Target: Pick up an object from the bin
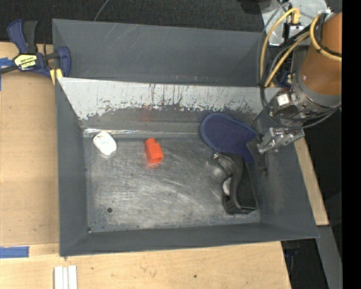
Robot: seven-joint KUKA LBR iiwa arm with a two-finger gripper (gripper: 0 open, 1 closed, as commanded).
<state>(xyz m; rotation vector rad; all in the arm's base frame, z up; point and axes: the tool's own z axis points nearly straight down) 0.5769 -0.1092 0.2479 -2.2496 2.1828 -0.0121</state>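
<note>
Bin: grey metal bin (168, 203) with sloping walls and a scuffed flat floor; a few loose things lie on it, most of them on the 3 o'clock side
Arm: the arm (322, 59), with orange cover and looped cables, comes in over the rim at 2 o'clock
Blue thing: a dark blue flat oval (224, 134) at 2 o'clock, lying against the foot of the far wall
Black thing: a long black object (243, 191) at 4 o'clock, just beside the oval's lower edge, with a paler grey part at its 9 o'clock side; its kind cannot be told
Gripper: the gripper (271, 142) sits at 3 o'clock by the right wall, at the blue oval's near edge; nothing can be seen in it, and how wide it stands cannot be made out
Orange thing: a small orange block (153, 151) near the centre, toward 11 o'clock, on its own
White thing: a small white rounded piece (104, 143) at 10 o'clock, well apart from the rest
Likely target: the blue oval, as the nearest thing; this is a judgement
Risk, wall: a descent this near the right slope could strike or scrape it
Risk, grip: the oval is flat and wide, so a pinch on its rim may slip
Risk, neighbour: the black object is close enough to be nudged or caught along with it
</note>
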